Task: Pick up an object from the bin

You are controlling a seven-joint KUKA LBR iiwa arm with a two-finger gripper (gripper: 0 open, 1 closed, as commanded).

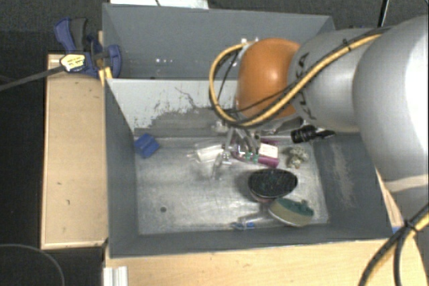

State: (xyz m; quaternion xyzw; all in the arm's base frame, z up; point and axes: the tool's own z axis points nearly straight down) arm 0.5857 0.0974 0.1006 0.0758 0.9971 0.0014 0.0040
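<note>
My gripper (238, 146) hangs below the orange wrist cover, low over the middle of the bin floor. A crumpled clear plastic piece (208, 156) lies just to its left, touching or nearly touching it. A small white and purple block (269, 155) sits close on its right. In front of the gripper lies a round black brush-like disc (271, 183).
A blue block (145, 145) rests by the left wall. A green and beige disc (292, 211) and a small clear and blue pen-like piece (244, 224) lie near the front wall. A black marker (310, 134) and a small greyish lump (295, 157) sit at the right.
</note>
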